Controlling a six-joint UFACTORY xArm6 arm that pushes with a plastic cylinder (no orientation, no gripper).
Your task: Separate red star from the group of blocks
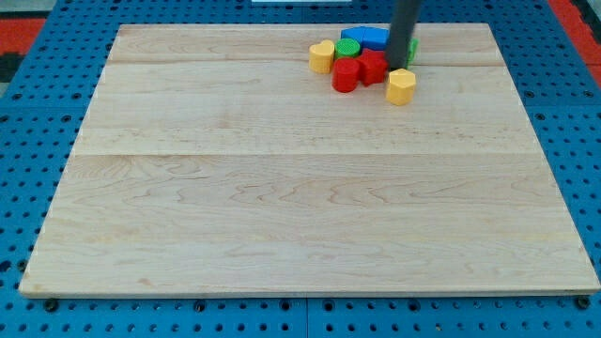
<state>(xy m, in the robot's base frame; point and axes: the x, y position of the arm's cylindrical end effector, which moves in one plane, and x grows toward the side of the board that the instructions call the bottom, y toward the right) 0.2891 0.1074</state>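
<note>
My tip is down at the cluster near the view's top edge, and there is no jaw here to open or close, just a bare rod, holding nothing, pressed in just to the view's right of the red star. Taking that star as the landmark: a second red block sits touching it on the view's left, a green block and a blue block lie just above it, and a yellow block sits further to the view's left. Another yellow block is below and right of it (almost under the rod). A sliver of green peeks out behind the rod. To do this well, I judge the push should run down toward the open wooden board, with the tip set above the star, not beside it, so its neighbours are not dragged along.
</note>
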